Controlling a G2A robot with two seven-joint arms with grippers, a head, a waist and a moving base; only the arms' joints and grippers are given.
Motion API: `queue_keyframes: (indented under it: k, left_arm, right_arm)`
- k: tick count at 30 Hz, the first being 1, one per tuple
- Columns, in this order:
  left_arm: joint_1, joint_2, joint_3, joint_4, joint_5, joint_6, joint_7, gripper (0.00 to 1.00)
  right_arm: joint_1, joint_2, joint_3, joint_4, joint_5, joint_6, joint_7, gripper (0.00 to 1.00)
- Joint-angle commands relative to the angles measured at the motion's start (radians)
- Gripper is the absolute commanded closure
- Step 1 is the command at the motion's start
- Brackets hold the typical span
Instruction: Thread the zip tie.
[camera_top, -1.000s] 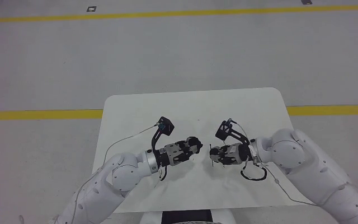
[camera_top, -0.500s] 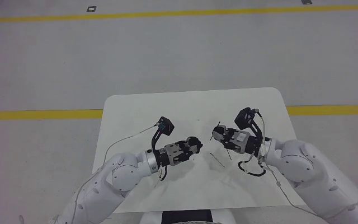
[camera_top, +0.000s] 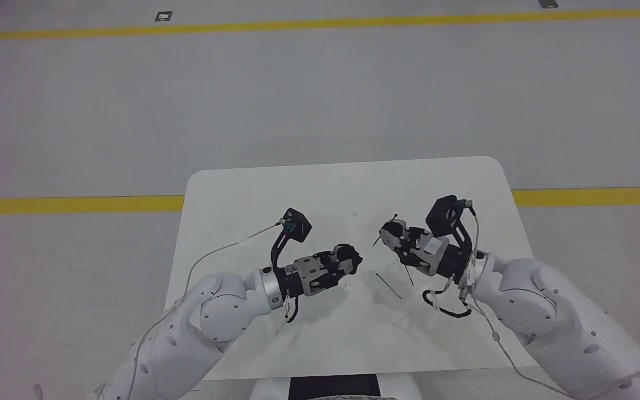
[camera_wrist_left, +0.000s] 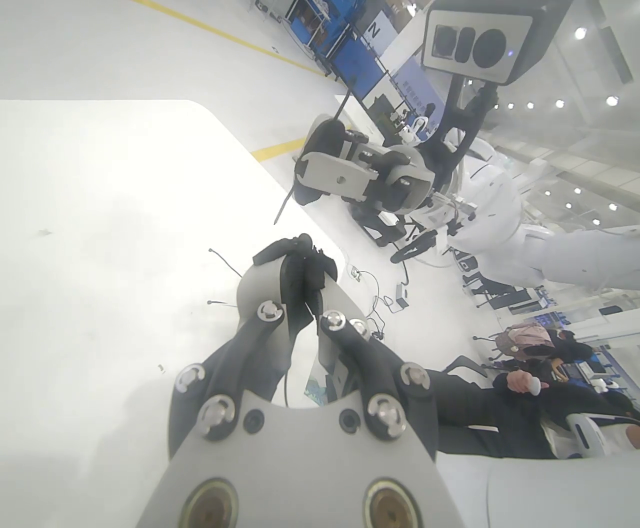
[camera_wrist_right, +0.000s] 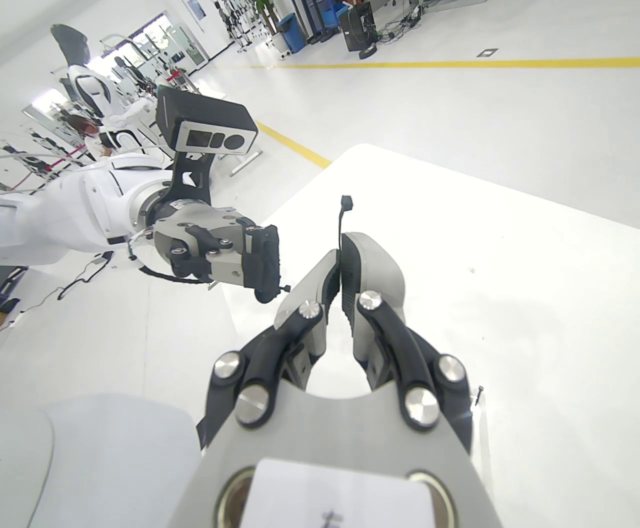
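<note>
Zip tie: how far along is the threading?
Done: the right gripper is shut on the zip tie, holding it off the table with the head end sticking out. In hand: the left gripper, shut, sits apart from it. Left: no loop shows, so the tail has yet to go through the head.

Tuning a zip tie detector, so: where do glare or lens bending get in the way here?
Left wrist view: table blown out to near-white, wide-lens warping at the borders. Right wrist view: table bright, yet the zip tie in the right end effector stands out dark. Top view: even light, little bending.
</note>
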Motion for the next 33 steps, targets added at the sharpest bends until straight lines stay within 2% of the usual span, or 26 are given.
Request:
queue_keyframes:
  k: [1,4,9,15,18,23,33]
  left_arm:
    - [0.001,-0.003,0.002,0.016,-0.030,0.000,0.024,1.00]
    - [0.006,-0.007,0.000,0.043,-0.098,0.000,0.072,1.00]
    - [0.003,-0.012,0.000,0.086,-0.242,0.000,0.116,1.00]
    - [-0.012,-0.022,0.007,0.107,-0.396,0.000,0.115,1.00]
    - [-0.018,-0.028,0.003,0.117,-0.456,0.000,0.094,1.00]
    - [-0.025,-0.036,-0.011,0.130,-0.484,0.000,0.057,1.00]
    - [-0.025,-0.036,-0.011,0.130,-0.484,0.000,0.057,1.00]
  right_arm:
    - [-0.002,-0.003,0.006,-0.012,-0.045,-0.001,-0.046,1.00]
    - [-0.021,-0.008,0.005,-0.025,-0.080,-0.001,-0.116,1.00]
    - [-0.032,-0.012,-0.003,-0.030,-0.109,-0.001,-0.160,1.00]
    - [-0.035,-0.016,-0.028,-0.032,-0.124,-0.001,-0.192,1.00]
    - [-0.031,-0.017,-0.037,-0.025,-0.124,-0.001,-0.209,1.00]
    - [-0.015,-0.018,-0.040,-0.011,-0.113,-0.001,-0.217,1.00]
    - [-0.015,-0.018,-0.040,-0.011,-0.113,-0.001,-0.217,1.00]
